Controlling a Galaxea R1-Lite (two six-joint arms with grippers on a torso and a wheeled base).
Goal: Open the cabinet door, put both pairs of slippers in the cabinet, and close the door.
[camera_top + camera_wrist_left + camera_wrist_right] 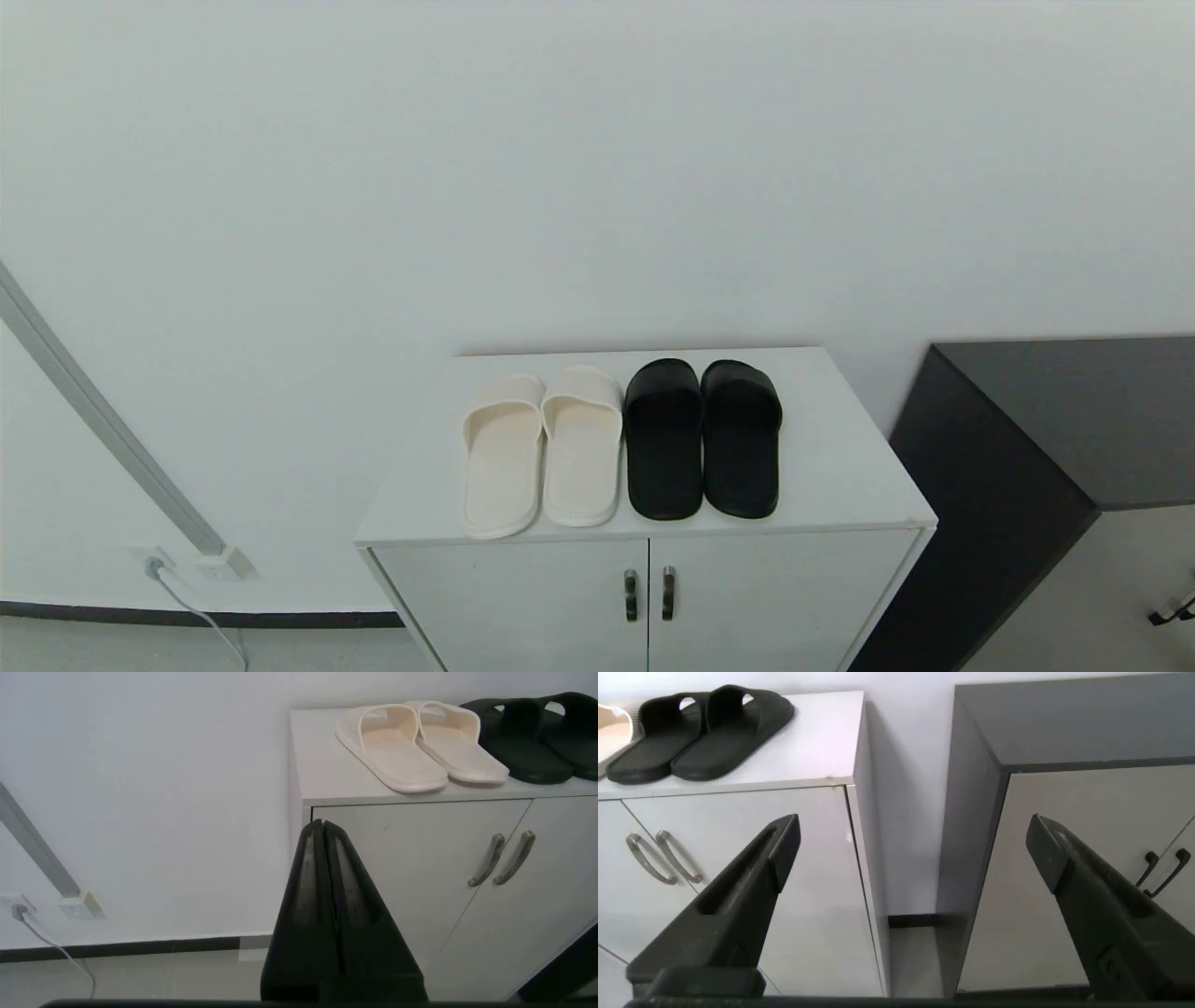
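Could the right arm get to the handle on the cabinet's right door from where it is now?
Probably yes: the right gripper is open and nothing stands between it and that handle.

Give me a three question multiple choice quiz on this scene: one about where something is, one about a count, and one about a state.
1. Where do the black slippers lie?
A. On top of the white cabinet, to the robot's right of the white slippers
B. Inside the cabinet
C. On the floor

2. How many handles do the cabinet's doors carry in all?
A. One
B. Two
C. Four

3. How do the doors stand?
A. Both open
B. One ajar
C. Both shut

Answers:
1 A, the black pair rests on the top panel beside the white pair.
2 B, two metal handles sit side by side at the middle seam.
3 C, both fronts lie flush, with no gap.
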